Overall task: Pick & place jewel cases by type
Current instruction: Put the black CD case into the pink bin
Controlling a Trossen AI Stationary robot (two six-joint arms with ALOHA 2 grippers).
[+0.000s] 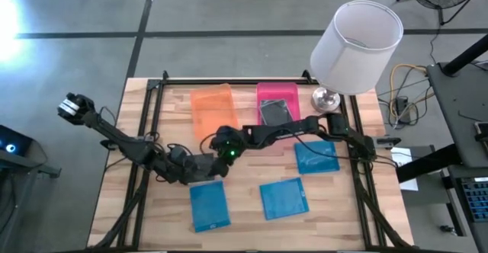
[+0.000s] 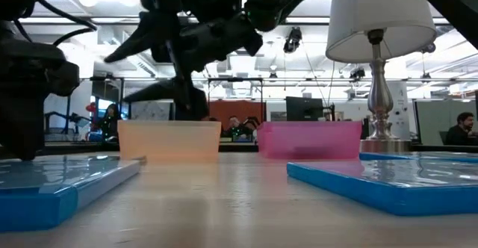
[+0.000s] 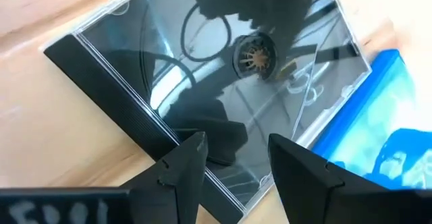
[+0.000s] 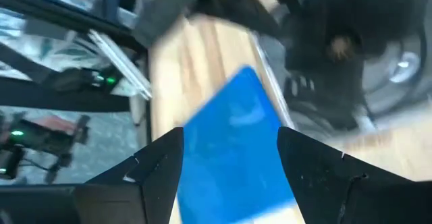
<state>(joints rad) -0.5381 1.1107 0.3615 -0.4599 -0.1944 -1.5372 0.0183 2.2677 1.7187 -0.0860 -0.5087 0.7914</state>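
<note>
A dark, clear-lidded jewel case [image 3: 223,62] lies flat on the table in the left wrist view, beside a blue case [image 3: 378,136]. My left gripper [image 3: 236,143] is open, with its fingers over the dark case's corner by the black spine. My right gripper [image 4: 231,135] hangs open above the table middle [image 1: 227,150], with a blue case [image 4: 233,156] below it. Three blue cases [image 1: 210,205] [image 1: 284,197] [image 1: 316,158] lie flat on the wood. Another dark case [image 1: 276,110] sits in the pink tray [image 1: 263,93]. My left gripper's open fingers [image 3: 182,166] come down from above over the dark case's black spine [image 3: 128,109] near one corner. I cannot tell whether they touch it. The case lies flat on the table.
The orange tray [image 1: 212,108] stands left of the pink tray at the table's far side. A lamp with a white shade [image 1: 357,47] stands at the far right corner. Both arms meet closely at the table middle. Black frame rails [image 1: 145,131] border the wood.
</note>
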